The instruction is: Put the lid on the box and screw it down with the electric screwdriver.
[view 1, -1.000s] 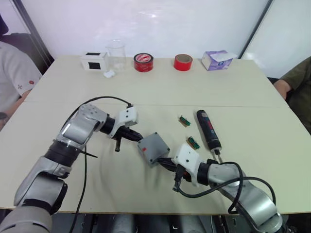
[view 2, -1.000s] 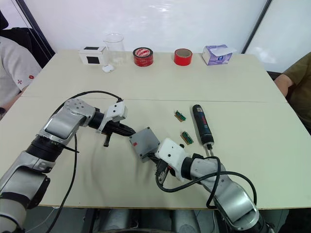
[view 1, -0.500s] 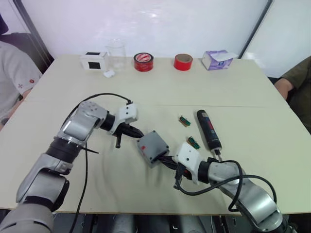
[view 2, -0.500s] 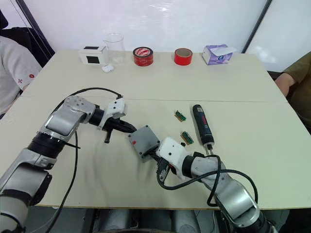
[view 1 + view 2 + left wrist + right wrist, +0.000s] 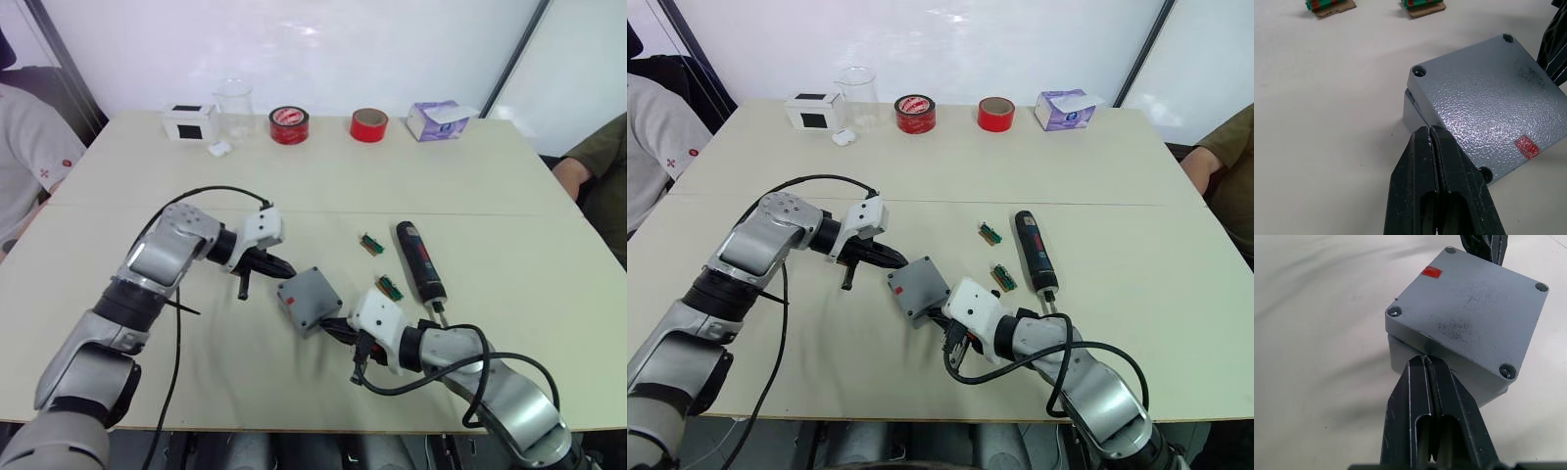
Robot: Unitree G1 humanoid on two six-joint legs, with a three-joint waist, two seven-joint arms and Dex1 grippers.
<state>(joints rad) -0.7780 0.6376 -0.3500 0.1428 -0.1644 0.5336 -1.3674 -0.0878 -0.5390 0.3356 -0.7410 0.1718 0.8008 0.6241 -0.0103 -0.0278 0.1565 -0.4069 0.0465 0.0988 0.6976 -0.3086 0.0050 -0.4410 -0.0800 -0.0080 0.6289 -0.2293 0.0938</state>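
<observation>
The grey lid (image 5: pixel 310 294) with a small red mark (image 5: pixel 1431 271) lies on top of the grey box (image 5: pixel 1469 379), slightly skewed, so the box's corner (image 5: pixel 1411 108) peeks out beneath it. My left gripper (image 5: pixel 284 269) is shut, its tip (image 5: pixel 1429 131) against the box's left side just under the lid's edge. My right gripper (image 5: pixel 334 326) is shut too, its tip (image 5: pixel 1425 360) touching the near side at the seam between lid and box. The black electric screwdriver (image 5: pixel 419 261) lies on the table to the right of the box, untouched.
Two small green parts (image 5: pixel 370 243) (image 5: pixel 390 287) lie between box and screwdriver. At the far edge stand a white box with a black square (image 5: pixel 189 122), a clear beaker (image 5: pixel 233 108), two red tape rolls (image 5: pixel 290 124) (image 5: pixel 368 124) and a tissue pack (image 5: pixel 439 119). People sit at both sides.
My left gripper has edged right, closer against the box. The box, lid and right gripper have barely moved.
</observation>
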